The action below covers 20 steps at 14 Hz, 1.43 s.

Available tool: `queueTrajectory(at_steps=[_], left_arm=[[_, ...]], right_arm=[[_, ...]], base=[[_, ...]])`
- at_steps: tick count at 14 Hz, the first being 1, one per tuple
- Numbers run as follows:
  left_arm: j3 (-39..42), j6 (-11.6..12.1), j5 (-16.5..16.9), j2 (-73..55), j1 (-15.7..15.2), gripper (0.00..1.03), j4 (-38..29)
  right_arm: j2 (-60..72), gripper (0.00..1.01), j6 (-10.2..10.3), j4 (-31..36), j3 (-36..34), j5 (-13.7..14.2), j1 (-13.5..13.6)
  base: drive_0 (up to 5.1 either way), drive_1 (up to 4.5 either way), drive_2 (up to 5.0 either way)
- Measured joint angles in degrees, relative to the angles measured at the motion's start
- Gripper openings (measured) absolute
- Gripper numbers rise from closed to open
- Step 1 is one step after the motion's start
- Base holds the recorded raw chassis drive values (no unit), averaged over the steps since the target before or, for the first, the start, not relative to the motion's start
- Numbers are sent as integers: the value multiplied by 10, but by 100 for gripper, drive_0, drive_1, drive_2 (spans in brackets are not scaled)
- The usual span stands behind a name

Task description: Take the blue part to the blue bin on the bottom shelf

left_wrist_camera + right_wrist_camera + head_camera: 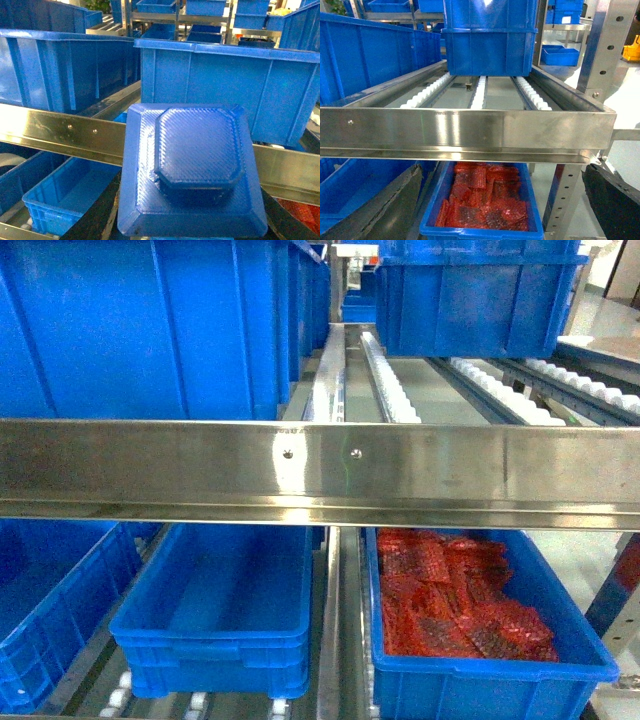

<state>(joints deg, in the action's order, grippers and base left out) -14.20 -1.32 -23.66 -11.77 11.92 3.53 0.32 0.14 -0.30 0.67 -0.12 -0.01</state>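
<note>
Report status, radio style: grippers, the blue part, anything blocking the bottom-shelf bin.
Left gripper shut on square blue textured plastic part. Right gripper open, empty. Empty blue plastic bin on bottom shelf; steel front lip crosses above it.

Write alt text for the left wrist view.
A square blue part with a raised octagonal centre fills the foreground, apparently held at the left claw. Behind it runs a steel shelf lip, with large blue bins above and an empty blue bin below left.

Blue part (192, 170), woven texture; blue bin (215, 615); red-filled bin (480, 640); steel lip (320, 470).
</note>
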Motion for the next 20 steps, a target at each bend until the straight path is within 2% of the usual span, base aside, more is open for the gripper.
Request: queueTrajectory(at_steps=[20], left_arm=[[0, 0, 1, 0, 0, 43, 0]], right_arm=[[0, 98, 0, 1, 0, 1, 0]], base=[[0, 0, 0]])
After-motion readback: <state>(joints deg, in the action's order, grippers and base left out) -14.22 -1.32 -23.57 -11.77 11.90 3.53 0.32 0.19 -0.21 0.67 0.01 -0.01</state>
